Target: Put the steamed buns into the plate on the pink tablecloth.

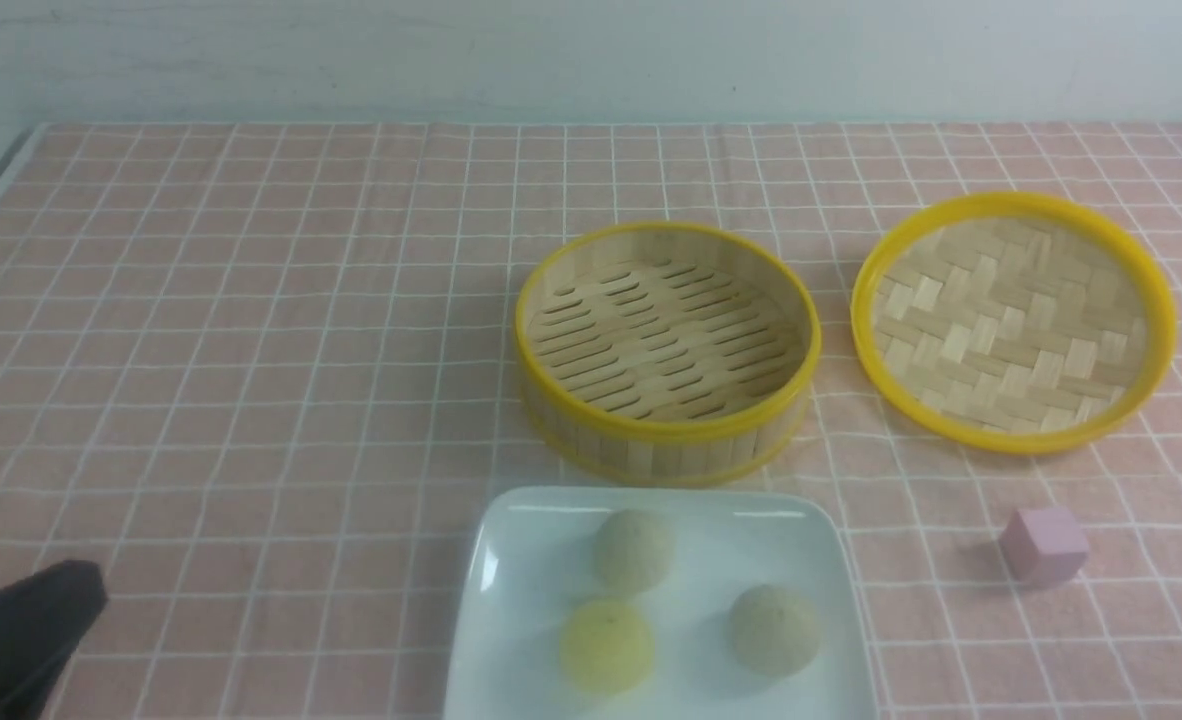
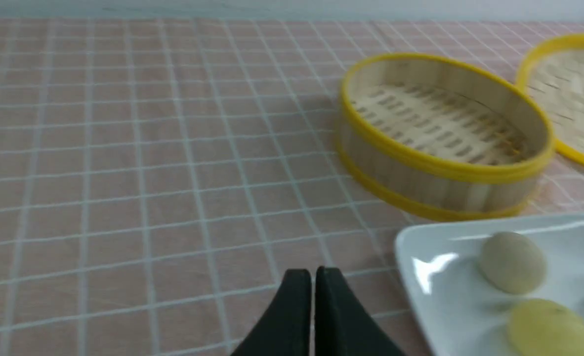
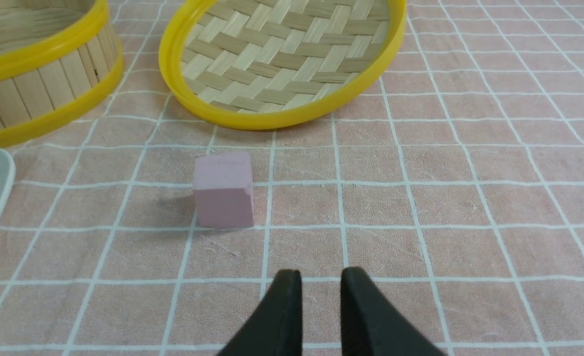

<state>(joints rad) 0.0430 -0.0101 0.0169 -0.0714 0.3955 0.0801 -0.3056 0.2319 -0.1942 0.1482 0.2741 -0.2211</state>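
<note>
The left tool [image 2: 313, 277], its tips barely parted, and the right tool [image 3: 321, 277], modestly spread, pinch nothing. Well apart from both, all three steamed buns [image 1: 607, 647] sit in the plate [image 1: 526, 560] (nothing seems left).

So my left claw, the dark one with two slim tapering fingers [image 2: 313, 277], has its tips almost together, just a thin slit between them, nothing in it. My right claw, same dark tapering build [image 3: 321, 277], has its fingertips clearly apart, empty too. Only a blurry dark chunk of my left side shows up front.
</note>
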